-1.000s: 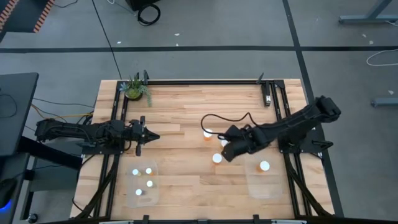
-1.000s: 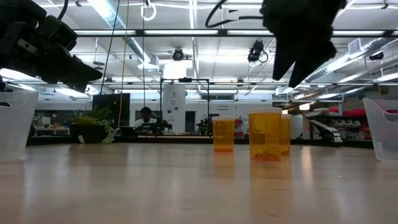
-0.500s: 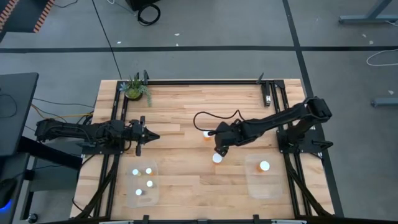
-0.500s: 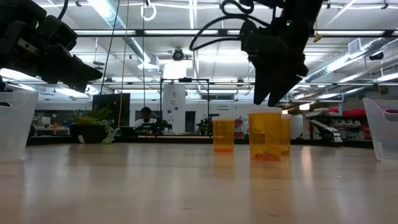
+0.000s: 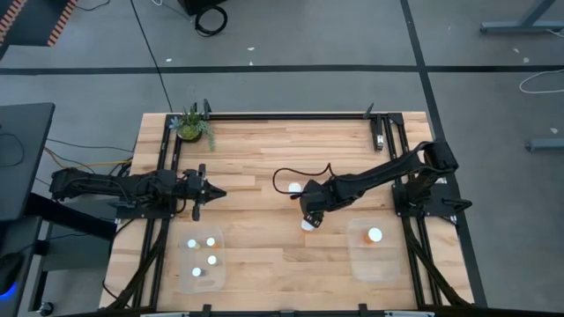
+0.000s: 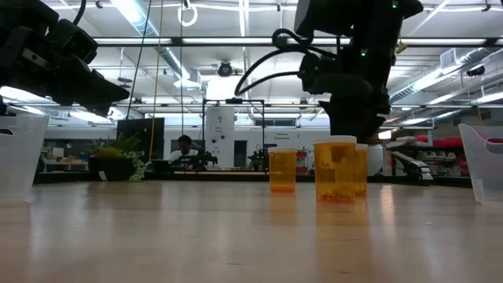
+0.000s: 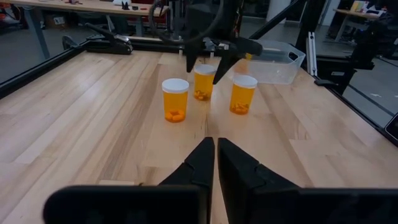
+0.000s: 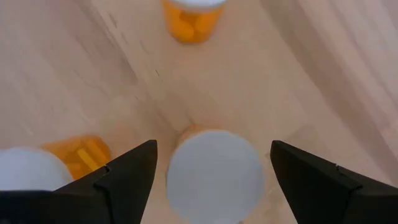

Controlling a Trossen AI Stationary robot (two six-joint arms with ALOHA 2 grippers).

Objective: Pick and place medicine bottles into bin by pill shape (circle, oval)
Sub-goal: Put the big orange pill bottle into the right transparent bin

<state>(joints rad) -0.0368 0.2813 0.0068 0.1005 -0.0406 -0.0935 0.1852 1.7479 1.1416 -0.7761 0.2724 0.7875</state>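
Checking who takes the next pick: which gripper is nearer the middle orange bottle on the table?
Right. The right gripper hangs open directly above the middle orange bottle, fingers either side of its white cap. The left gripper waits shut, well off toward the table's left side.

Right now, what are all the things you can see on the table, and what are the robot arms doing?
Orange bottles on the table: three, white caps, mid-table; middle one under the right gripper.
Orange bottle: one, in the right bin.
Small orange bottles: four, in the left bin.
Plant: one, green, far left corner.
Person: one, far behind the table.
Left gripper: shut, waiting at the left.
Right gripper: open, over the middle bottle.
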